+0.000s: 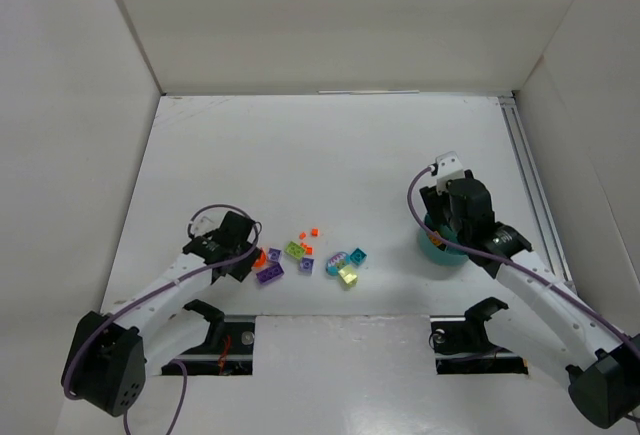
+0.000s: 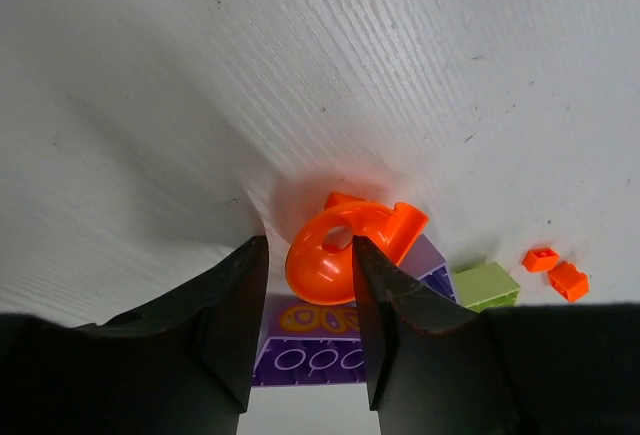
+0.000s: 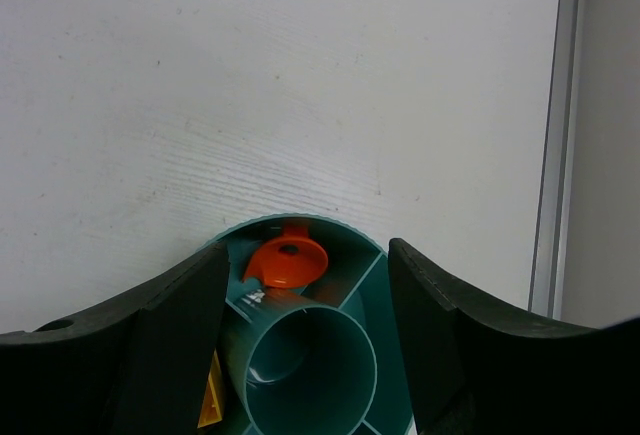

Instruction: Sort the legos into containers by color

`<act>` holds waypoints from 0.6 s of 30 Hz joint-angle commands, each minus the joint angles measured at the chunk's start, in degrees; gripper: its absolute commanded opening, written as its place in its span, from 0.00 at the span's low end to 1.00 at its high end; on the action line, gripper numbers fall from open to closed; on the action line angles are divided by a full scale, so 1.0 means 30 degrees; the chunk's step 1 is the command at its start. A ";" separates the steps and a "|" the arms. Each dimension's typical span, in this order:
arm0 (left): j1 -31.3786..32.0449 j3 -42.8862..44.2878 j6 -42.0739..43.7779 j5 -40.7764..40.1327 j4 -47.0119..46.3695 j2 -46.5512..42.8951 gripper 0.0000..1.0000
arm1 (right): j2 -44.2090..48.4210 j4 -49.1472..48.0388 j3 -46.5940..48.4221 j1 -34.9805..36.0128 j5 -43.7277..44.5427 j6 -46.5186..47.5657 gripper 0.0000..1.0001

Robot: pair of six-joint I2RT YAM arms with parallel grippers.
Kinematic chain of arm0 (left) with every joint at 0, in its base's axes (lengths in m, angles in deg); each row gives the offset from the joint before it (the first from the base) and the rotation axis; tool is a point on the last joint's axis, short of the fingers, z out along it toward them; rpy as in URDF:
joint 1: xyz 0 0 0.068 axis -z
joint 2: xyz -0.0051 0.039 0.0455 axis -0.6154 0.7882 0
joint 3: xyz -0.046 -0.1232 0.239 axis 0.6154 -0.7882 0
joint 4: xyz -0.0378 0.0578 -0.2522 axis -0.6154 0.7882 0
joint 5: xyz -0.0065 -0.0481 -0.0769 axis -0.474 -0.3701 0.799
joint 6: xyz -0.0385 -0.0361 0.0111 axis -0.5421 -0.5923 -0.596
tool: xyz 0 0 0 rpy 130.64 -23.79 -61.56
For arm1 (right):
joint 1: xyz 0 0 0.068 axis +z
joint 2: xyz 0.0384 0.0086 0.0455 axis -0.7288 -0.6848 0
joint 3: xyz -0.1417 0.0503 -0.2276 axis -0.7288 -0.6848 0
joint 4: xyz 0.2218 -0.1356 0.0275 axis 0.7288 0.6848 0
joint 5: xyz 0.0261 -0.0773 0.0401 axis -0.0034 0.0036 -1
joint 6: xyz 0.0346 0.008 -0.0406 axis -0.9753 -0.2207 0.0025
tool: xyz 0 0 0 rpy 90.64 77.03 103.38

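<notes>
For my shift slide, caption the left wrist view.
Left gripper straddling a curved orange lego beside a purple brick.

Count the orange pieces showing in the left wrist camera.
3: a curved orange piece inside the left end effector, and two small orange bits side by side at right. Others may be hidden.
</notes>
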 commanded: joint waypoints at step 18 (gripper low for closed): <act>-0.0119 -0.0949 -0.0400 -0.2505 -0.0846 -0.2278 0.00 | 0.0694 -0.0222 0.0141 -0.0133 -0.0036 0.0113 0.70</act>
